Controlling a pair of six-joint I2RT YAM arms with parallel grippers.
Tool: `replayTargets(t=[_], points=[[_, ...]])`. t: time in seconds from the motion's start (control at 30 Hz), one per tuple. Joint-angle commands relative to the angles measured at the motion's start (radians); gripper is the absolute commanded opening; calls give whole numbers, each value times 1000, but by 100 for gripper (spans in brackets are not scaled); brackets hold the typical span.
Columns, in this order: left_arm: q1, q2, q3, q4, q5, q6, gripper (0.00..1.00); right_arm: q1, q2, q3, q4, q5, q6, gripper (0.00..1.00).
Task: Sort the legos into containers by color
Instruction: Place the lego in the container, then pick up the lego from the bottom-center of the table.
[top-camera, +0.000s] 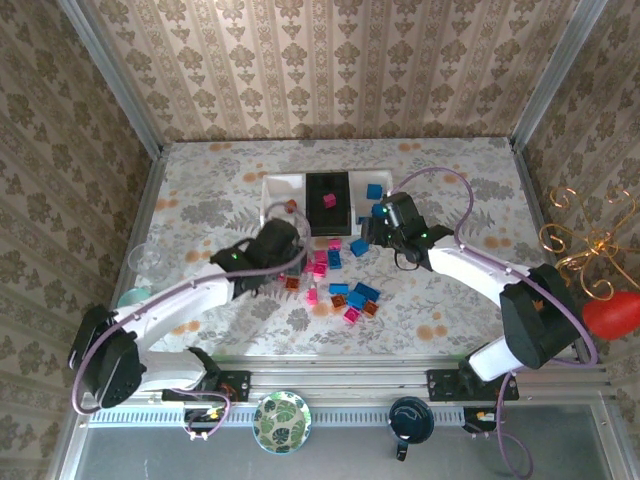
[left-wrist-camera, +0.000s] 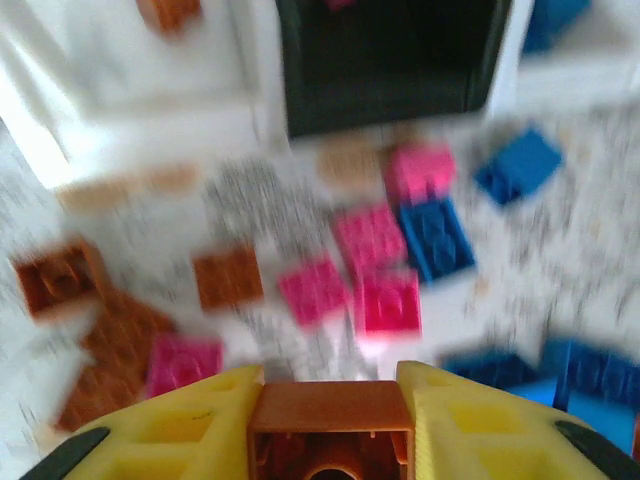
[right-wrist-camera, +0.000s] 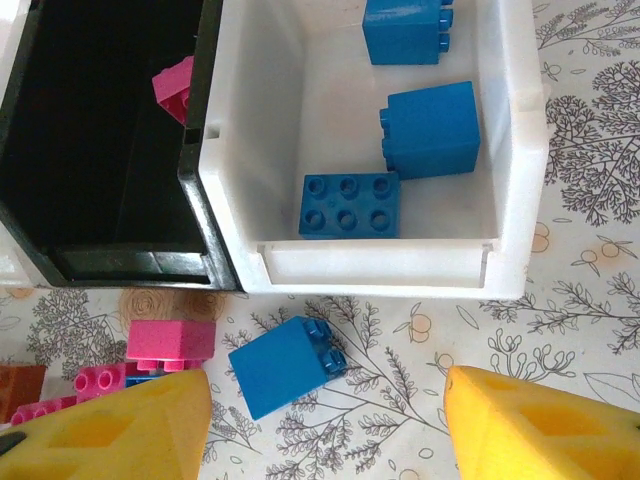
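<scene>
1. No word, number, brand mark or sign can be read anywhere in the scene.
2. The legos (right-wrist-camera: 349, 205) show plain coloured faces; any moulding on their studs is too small to make out.
3. The containers (right-wrist-camera: 520, 150) have bare white and black walls.
4. The tablecloth (top-camera: 480, 180) and wallpaper (top-camera: 330, 70) carry floral patterns, not lettering.
5. The orange-brown brick (left-wrist-camera: 330, 420) close to the left wrist camera is fairly sharp, with nothing legible.

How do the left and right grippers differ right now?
The left gripper is shut on an orange-brown brick; the right gripper is open and empty. The left gripper looks onto scattered bricks; the right gripper hangs over a blue brick before the white tray. Both have yellow fingers.
</scene>
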Motion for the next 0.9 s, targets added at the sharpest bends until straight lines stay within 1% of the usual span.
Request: replayTargets(t=[0.0, 0.17, 0.33, 0.37, 0.5, 0.63, 0.77, 0.87], points=[[86, 107, 107, 50, 50, 86, 39, -6, -42, -15, -14, 17, 24, 65], [182, 348, 312, 38, 35, 141, 38, -3, -91, -49, -30, 2, 34, 65], [238, 500, 452, 10, 22, 156, 39, 4, -158, -94, -41, -37, 31, 65], [249, 527, 478, 1, 24, 156, 41, 8, -169, -106, -39, -49, 29, 65], [270, 588, 555, -35, 47, 152, 55, 30, -196, -149, -11, -140, 22, 65], [266, 530, 546, -16, 82, 135, 66, 103, -206, -161, 5, -168, 8, 66], [248, 372, 453, 43, 129, 105, 78, 192, -191, -143, 21, -181, 23, 65], [224, 221, 336, 99, 157, 76, 86, 275, -156, -109, 30, -182, 30, 64]])
